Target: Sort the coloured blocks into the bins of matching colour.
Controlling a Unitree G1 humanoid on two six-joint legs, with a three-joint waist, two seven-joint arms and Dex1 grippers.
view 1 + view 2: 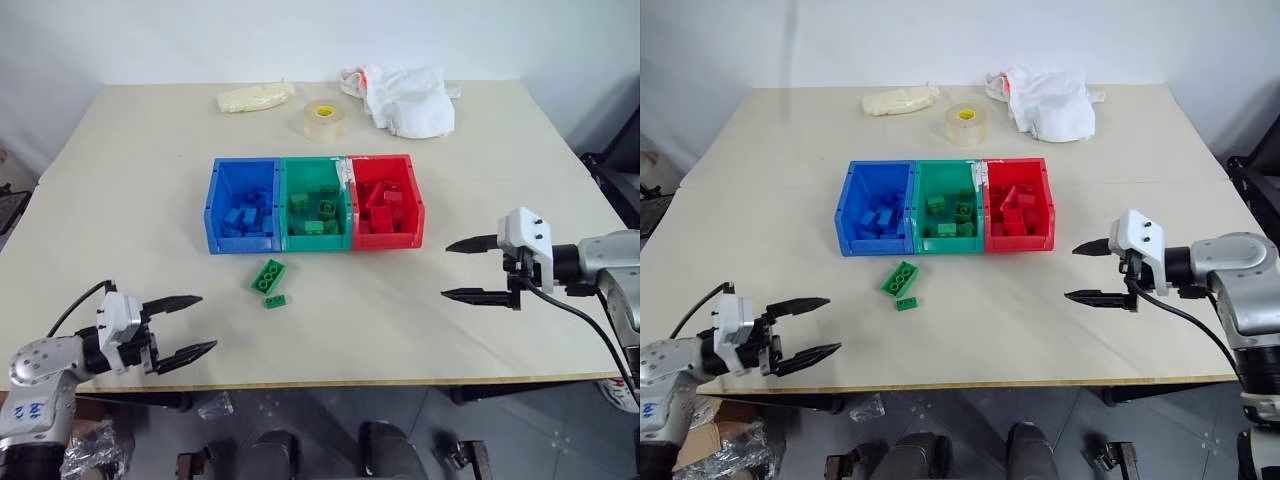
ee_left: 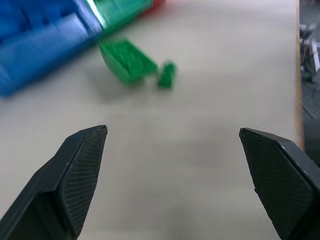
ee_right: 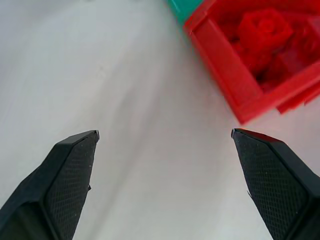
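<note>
On the counter [image 1: 150,180] we work left to right. Our left hand [image 1: 186,326] hovers near the front edge, fingers spread wide, holding nothing. Ahead of it and toward the middle lie the two green blocks not yet sorted: a larger green brick [image 1: 268,275] and a small green brick [image 1: 275,300] just beside it, both in front of the bins, close to where blue meets green.

Blue bin [image 1: 213,200], green bin [image 1: 345,205] and red bin [image 1: 416,200] stand joined in a row, each already loaded with bricks of its own colour. Behind them sit a roll of clear tape [image 1: 324,120], a pale wad [image 1: 256,96] and a white cloth [image 1: 408,98], none of our concern.

Our right hand [image 1: 472,268] hangs off the red bin's end, fingers wide apart, empty.

We judge the next step is the green pair, and the left hand is nearer. We should take one brick at a time. The bricks nearly touch, so closing on the larger one may nudge the smaller; we come straight down with the fingers across its narrow sides. Then we lift clear of the rim and release low over the green bin, so it does not bounce into a neighbour.
</note>
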